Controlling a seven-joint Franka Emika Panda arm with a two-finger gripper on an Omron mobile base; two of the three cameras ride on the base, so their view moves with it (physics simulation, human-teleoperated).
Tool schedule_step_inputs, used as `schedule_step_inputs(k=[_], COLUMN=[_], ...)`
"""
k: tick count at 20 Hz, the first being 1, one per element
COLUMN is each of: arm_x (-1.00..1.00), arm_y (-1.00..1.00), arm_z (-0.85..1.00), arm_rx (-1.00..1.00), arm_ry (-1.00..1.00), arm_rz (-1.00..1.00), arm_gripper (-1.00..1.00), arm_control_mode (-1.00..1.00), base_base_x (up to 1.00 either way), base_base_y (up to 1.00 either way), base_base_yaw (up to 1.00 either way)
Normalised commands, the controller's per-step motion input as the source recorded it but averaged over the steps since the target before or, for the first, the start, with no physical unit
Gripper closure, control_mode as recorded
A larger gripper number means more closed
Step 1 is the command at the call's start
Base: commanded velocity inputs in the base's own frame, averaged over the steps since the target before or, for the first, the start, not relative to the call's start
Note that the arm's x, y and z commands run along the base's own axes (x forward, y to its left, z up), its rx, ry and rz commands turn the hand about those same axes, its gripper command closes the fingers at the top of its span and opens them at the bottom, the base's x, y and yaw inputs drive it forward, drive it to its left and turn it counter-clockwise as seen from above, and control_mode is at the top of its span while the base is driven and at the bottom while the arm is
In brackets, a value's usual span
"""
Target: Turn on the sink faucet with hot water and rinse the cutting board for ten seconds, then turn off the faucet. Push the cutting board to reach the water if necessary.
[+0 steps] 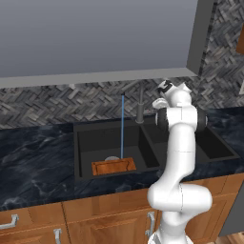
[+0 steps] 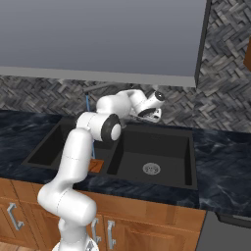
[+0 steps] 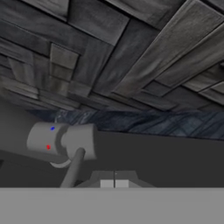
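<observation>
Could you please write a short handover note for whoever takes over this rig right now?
Pincer: shut, holding nothing, up by the faucet at the backsplash.
Cutting board: lying in the left basin of the sink.
Water: running, its stream coming down at the board's back edge.
Done: faucet turned on.
Left: finish the rinse, push the board further under the stream if needed, then turn the faucet off.

The matte black rectangular double-basin sink (image 1: 86,143) looks smooth and dull, with a round silver metal drain (image 2: 151,168). The small orange-brown wooden cutting board (image 1: 113,167) shows grain and a darker rim. The slim dark grey metal faucet (image 1: 140,107) has a satin finish. The dark marbled stone countertop (image 1: 33,157) looks polished. The grey herringbone tile backsplash (image 1: 57,102) appears rough, the warm wooden cabinet fronts (image 1: 105,219) smooth.
</observation>
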Motion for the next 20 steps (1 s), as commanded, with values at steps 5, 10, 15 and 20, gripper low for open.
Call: schedule_step_inputs(k=[5,10,15,20], arm_x=[0.00,0.00,0.00,0.00], arm_y=[0.40,0.46,0.52,0.50], arm_z=[-0.10,-0.06,-0.02,0.00], arm_rx=[0.00,0.00,0.00,0.00], arm_ry=[0.04,0.01,0.00,0.00], arm_rz=[0.00,0.01,0.02,0.02], arm_gripper=[1.00,1.00,1.00,1.00], arm_control_mode=[-1.00,-1.00,-1.00,-1.00], base_base_x=[0.00,0.00,0.00,0.00], base_base_y=[0.00,0.00,0.00,0.00], base_base_yaw=[0.00,0.00,0.00,0.00])
